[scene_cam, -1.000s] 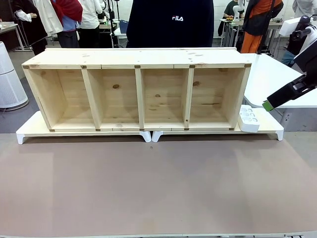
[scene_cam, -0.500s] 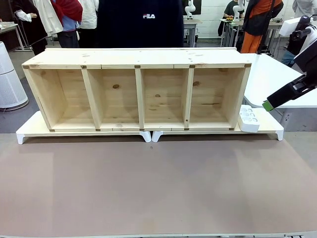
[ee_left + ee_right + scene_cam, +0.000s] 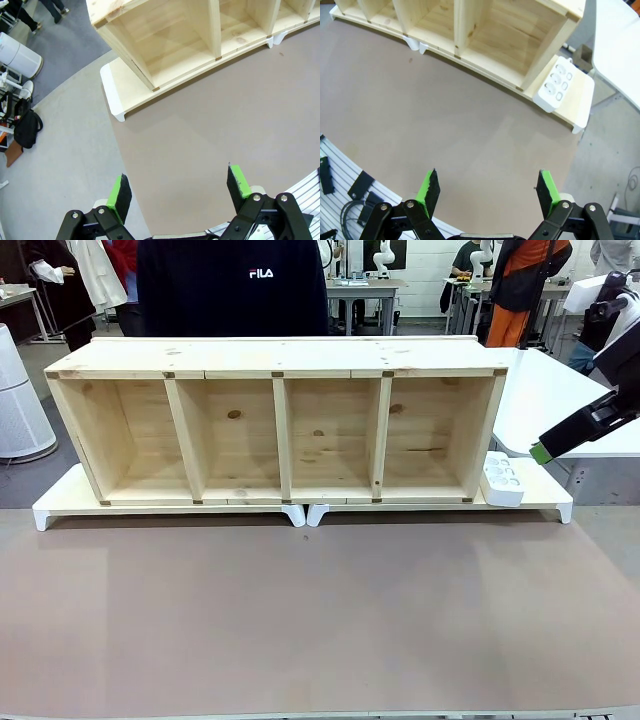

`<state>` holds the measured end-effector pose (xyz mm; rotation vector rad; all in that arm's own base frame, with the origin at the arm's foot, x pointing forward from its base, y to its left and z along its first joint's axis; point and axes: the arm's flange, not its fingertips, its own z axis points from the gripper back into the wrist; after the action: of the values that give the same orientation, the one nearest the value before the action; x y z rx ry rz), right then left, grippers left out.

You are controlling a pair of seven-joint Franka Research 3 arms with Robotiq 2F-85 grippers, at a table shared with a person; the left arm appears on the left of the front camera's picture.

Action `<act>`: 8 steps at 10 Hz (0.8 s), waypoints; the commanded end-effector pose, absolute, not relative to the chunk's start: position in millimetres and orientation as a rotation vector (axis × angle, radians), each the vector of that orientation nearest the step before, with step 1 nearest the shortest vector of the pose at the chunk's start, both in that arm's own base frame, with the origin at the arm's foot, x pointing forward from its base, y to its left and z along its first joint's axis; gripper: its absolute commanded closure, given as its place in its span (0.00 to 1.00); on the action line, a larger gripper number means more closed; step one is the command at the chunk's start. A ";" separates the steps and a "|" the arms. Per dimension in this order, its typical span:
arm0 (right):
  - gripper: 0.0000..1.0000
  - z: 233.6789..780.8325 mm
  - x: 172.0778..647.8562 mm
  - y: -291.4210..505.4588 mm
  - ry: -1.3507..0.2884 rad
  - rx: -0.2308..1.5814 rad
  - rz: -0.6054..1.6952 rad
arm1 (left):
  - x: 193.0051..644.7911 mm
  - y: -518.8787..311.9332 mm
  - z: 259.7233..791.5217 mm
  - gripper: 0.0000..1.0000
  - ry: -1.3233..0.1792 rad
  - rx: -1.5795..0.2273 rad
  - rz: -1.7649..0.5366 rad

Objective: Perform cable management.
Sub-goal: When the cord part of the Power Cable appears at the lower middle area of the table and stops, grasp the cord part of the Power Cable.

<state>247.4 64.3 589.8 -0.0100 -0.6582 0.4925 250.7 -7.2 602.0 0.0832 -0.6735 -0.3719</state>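
A white power strip [image 3: 502, 478] lies on the white riser at the right end of the wooden shelf [image 3: 275, 420]; the right wrist view shows the power strip [image 3: 556, 90] from above. The cable itself is hidden. My right gripper [image 3: 541, 451] hangs to the right of the strip, a little above it and apart from it. In its own view the right gripper [image 3: 487, 187] is open with nothing between its green pads [image 3: 430, 190], high over the brown table top. My left gripper [image 3: 180, 187] is open too, above the table's left front corner.
The shelf has four open compartments and rests on two white risers [image 3: 170, 506] at the table's far side. A person in a dark top [image 3: 232, 285] stands behind it. A white side table [image 3: 555, 390] is at the right. The brown mat [image 3: 320, 610] lies bare in front.
The person behind the shelf has stepped to the left. Both grippers and the power strip have stayed where they were.
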 end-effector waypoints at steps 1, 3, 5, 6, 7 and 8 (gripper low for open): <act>0.00 589.9 247.0 64.6 -0.659 -0.009 0.498 | 250.6 -7.2 602.0 0.00 -0.674 0.083 -0.372; 0.00 589.9 247.0 64.6 -0.659 -0.009 0.498 | 250.6 -7.2 602.0 0.00 -0.674 0.083 -0.372; 0.00 589.9 247.0 64.6 -0.659 -0.009 0.498 | 250.6 -7.2 602.0 0.00 -0.674 0.083 -0.372; 0.00 589.9 247.0 64.6 -0.659 -0.009 0.498 | 250.6 -7.2 602.0 0.00 -0.674 0.083 -0.372; 0.00 589.9 247.0 64.6 -0.659 -0.009 0.498 | 250.6 -7.2 602.0 0.00 -0.674 0.083 -0.372; 0.00 589.9 247.0 64.6 -0.659 -0.009 0.498 | 250.6 -7.2 602.0 0.00 -0.674 0.083 -0.372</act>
<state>247.4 64.3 589.8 -0.0100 -0.6582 0.4925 250.7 -7.2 602.0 0.0832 -0.6735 -0.3719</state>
